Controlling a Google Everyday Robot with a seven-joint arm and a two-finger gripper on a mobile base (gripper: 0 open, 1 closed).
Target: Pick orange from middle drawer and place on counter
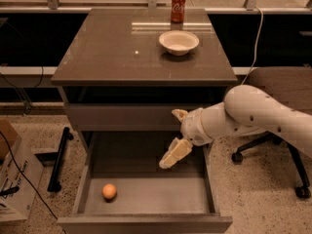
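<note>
One small, smooth, round orange fruit [109, 191] sits front-left on the flat floor of the wide grey box-shaped middle drawer [156, 199], which stands pulled out. Well to its right, the cream two-finger gripper [169, 138] hangs over the drawer's back, fingers spread and empty. The risk: a glancing touch sends that slick ball rolling, or a finger clips the low wall. The glossy grey-brown counter slab [214, 67] lies above.

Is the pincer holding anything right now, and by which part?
Nothing. The pincer hangs open above the middle drawer; the orange lies apart on its floor.
</note>
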